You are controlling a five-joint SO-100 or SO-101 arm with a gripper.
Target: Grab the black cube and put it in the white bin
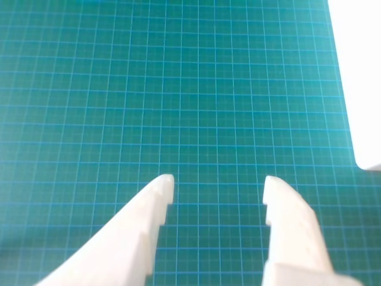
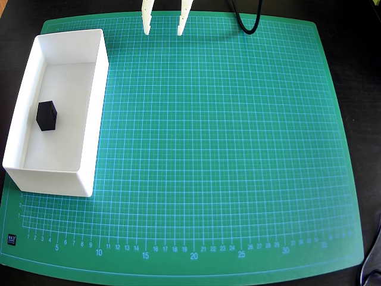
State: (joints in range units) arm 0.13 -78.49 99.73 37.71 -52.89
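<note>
**Cube Deposited: Retract and Park Clear of Bin**

Overhead view, left to right: white bin (image 2: 94, 119) at the left edge of the green cutting mat (image 2: 226, 155); black cube (image 2: 47, 115) resting on the bin floor, left of centre, clear of all four walls; tool (image 2: 164, 28) at the top edge of the mat, right of the bin, well apart from it. Fingers spread apart, nothing between them; bare grid visible in the gap in the wrist view, tool (image 1: 218, 185).

Judged complete as to placement. For the remaining step:
- Close the fingers.
- Withdraw away from the bin, not across it, to avoid clipping the thin wall.
- Hold height over the mat; avoid dragging the fingertips on it.

Limits of visibility:
- Arm body cut off beyond the top edge of the overhead view; only the fingertips shown.
- Black cable (image 2: 245, 21) at the top, both ends out of frame.
- White shape at the right edge of the wrist view, probably the bin (image 1: 357, 83); overexposed, cropped, interior and cube not visible there.
- Dark worktop (image 2: 366, 89) plainly visible but cropped around the mat.
</note>
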